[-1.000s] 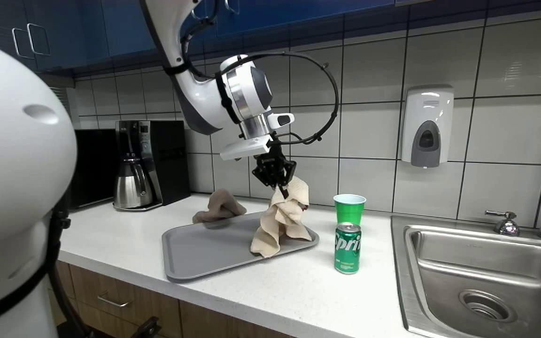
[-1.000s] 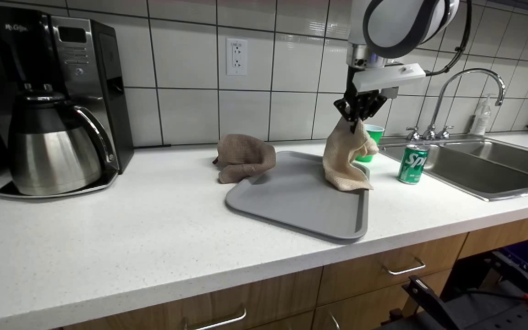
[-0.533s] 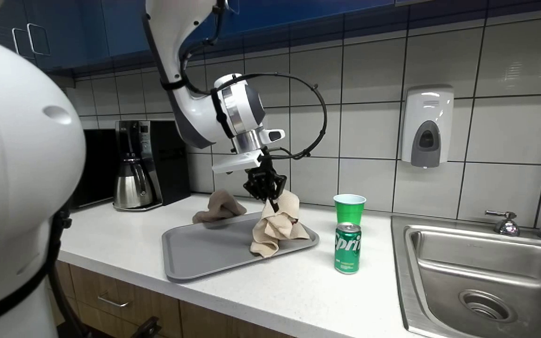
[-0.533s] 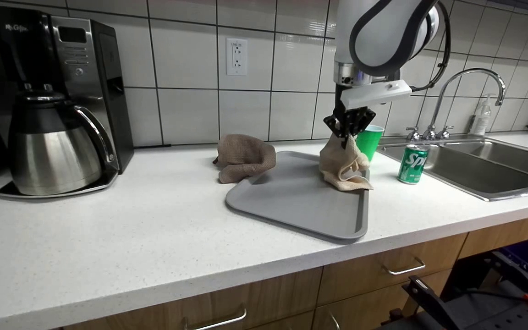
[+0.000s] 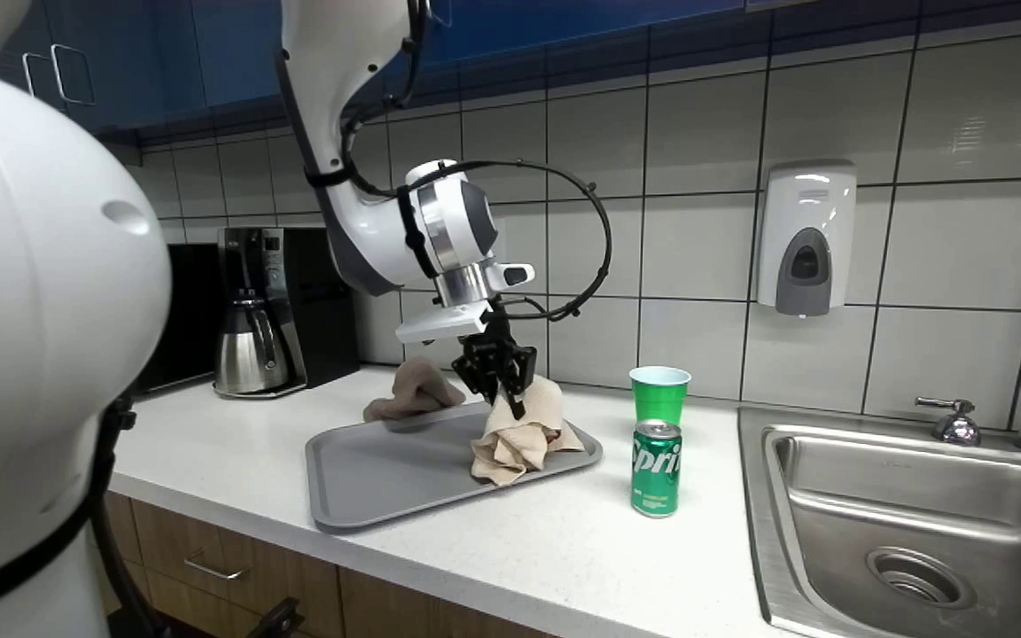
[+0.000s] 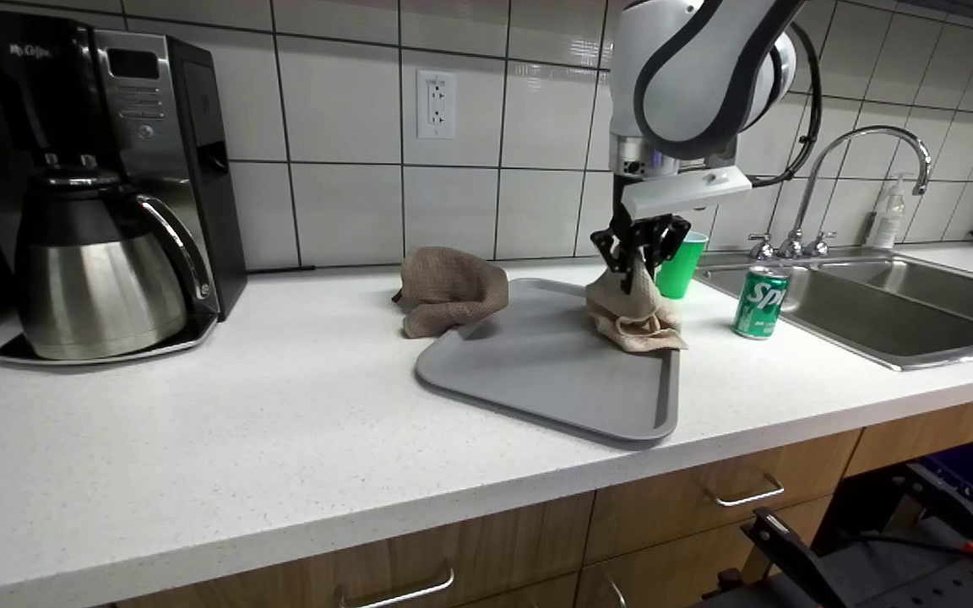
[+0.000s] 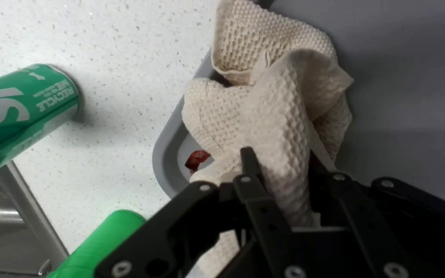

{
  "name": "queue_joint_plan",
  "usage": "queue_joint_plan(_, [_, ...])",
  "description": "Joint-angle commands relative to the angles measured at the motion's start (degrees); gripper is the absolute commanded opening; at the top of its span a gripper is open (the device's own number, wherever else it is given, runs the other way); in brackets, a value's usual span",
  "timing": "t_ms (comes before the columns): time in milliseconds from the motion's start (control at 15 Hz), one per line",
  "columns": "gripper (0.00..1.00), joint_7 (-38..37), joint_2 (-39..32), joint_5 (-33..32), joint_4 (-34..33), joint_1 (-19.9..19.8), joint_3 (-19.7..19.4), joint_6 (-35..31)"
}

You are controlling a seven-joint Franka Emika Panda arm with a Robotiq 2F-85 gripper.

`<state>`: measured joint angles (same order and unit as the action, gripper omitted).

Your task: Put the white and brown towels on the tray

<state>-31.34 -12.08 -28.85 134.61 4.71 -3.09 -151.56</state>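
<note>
The cream towel [image 5: 519, 443] lies crumpled on the right end of the grey tray [image 5: 378, 478], with its top peak standing up. My gripper [image 7: 282, 158] points down over it in all views. Its jaws stand partly apart, one on each side of a raised fold of the towel [image 7: 280, 127], which fills the gap between them. Whether the fingers [image 7: 250, 164] press on the cloth is hard to tell. The brown towel [image 6: 453, 291] lies bunched on the counter beside the tray's back left edge, touching or overlapping the rim.
A green Sprite can [image 5: 656, 468] and a green cup [image 5: 659, 394] stand right of the tray, before the sink [image 5: 900, 532]. A small red scrap [image 7: 197, 159] lies in the tray's corner. A coffee maker [image 6: 115, 186] stands at the left. The tiled wall is behind.
My gripper has moved down and slightly toward the coffee maker. The cream towel has sunk and folded up on the tray. The jaws look slightly wider apart. The brown towel has not moved.
</note>
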Motion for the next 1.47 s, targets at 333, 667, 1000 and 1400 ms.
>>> queue_joint_plan(333, [1.0,6.99,9.85,6.03,3.37,2.25,1.97,4.93])
queue_joint_plan(667, [1.0,9.17,14.26,5.79,2.68,2.17,4.94,9.75])
queue_joint_plan(1000, [1.0,11.17,13.55,8.46,0.72,1.99,6.99,9.24])
queue_joint_plan(1400, [1.0,12.02,12.79,12.14,0.44,2.17,8.37,7.52])
